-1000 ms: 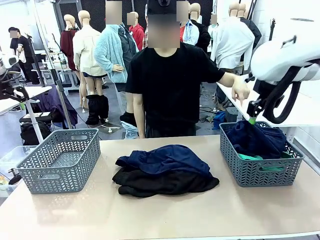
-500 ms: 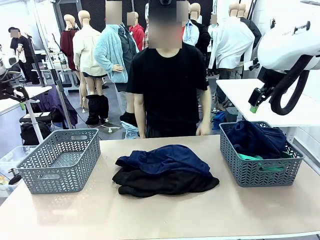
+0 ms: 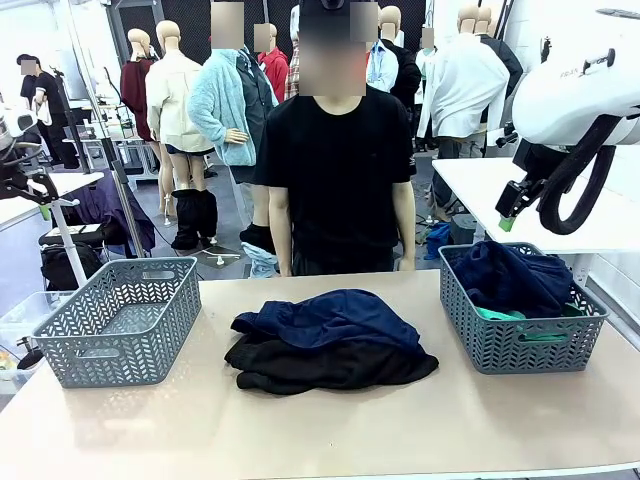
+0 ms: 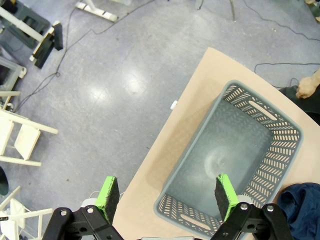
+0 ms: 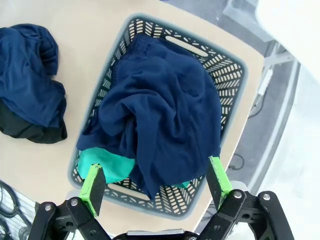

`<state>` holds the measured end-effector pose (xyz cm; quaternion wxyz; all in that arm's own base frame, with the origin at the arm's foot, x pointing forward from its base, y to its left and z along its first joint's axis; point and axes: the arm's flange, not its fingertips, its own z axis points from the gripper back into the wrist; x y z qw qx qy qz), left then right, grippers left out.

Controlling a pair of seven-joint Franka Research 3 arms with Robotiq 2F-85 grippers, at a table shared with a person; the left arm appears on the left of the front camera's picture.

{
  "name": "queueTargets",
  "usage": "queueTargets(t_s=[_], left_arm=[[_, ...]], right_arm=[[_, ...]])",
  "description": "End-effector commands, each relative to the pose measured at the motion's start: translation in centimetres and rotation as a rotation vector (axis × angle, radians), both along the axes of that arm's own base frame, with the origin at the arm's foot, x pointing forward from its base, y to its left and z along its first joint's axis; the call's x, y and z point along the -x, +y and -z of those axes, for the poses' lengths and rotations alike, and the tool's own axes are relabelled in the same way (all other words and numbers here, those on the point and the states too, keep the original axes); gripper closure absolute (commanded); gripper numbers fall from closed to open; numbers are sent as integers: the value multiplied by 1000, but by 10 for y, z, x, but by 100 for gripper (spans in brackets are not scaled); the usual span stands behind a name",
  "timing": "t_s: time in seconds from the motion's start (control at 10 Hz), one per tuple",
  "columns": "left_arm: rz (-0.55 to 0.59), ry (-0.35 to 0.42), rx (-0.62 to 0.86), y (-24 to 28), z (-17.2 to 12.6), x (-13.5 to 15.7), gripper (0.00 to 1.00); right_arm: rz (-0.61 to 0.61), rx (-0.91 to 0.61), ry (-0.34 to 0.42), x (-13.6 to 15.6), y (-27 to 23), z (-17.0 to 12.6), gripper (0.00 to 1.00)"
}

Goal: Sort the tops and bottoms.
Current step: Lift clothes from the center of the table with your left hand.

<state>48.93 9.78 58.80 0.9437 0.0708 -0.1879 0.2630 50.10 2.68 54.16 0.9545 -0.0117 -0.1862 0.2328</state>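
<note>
Right gripper point(image 3: 507, 215), front view: jaws spread and empty, above the right basket point(image 3: 520, 347), which holds the navy shirt point(image 3: 505, 275) over the green shirt point(image 3: 497, 313). Left wrist view: left gripper point(image 4: 166, 192), released, over the bare left basket point(image 4: 286, 150). Right wrist view: both tops lie binned. Judged next step: the bottoms. This calls for pinching the navy garment point(image 5: 30, 70) atop the black garment point(image 5: 25, 131), mid-table.

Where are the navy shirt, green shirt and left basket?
navy shirt point(image 5: 165, 105): right wrist view, middle of the heaped cloth.
green shirt point(image 5: 112, 167): right wrist view, fold showing beneath the navy.
left basket point(image 3: 120, 350): front view, near wall.
</note>
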Motion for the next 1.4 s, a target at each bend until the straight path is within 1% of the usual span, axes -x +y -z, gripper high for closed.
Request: queueTargets(t_s=[0.0, 0.1, 0.2, 0.3, 0.5, 0.6, 0.7, 0.8, 0.9, 1.0, 1.1, 1.3], left_arm=[[-19, 4, -13, -1, -1, 2, 0], [0, 0, 0, 0, 0, 0, 0], [0, 0, 0, 0, 0, 0, 0], [0, 0, 0, 0, 0, 0, 0], [0, 0, 0, 0, 0, 0, 0], [0, 0, 0, 0, 0, 0, 0], [0, 0, 0, 0, 0, 0, 0], [0, 1, 1, 0, 0, 0, 0], [76, -41, 68, -22, -4, -3, 0], [213, -103, 105, -58, -10, 1, 0], [394, -144, 123, -98, -17, 12, 0], [723, -168, 76, -171, -23, 39, 0]], right_arm=[[0, 0, 0, 0, 0, 0, 0], [58, -4, -9, 1, -23, -1, 0], [181, -34, -19, 6, -65, -6, 0], [255, -60, -31, 15, -104, -7, 0], [466, -139, -30, 30, -184, 4, 0], [557, -195, -46, 42, -220, 11, 0], [609, -253, -58, 56, -247, 20, 0], [625, -297, -54, 69, -262, 28, 0], [566, -177, -16, 55, -249, 8, 0], [566, -177, -16, 55, -249, 8, 0], [566, -177, -16, 55, -249, 8, 0], [566, -177, -16, 55, -249, 8, 0]])
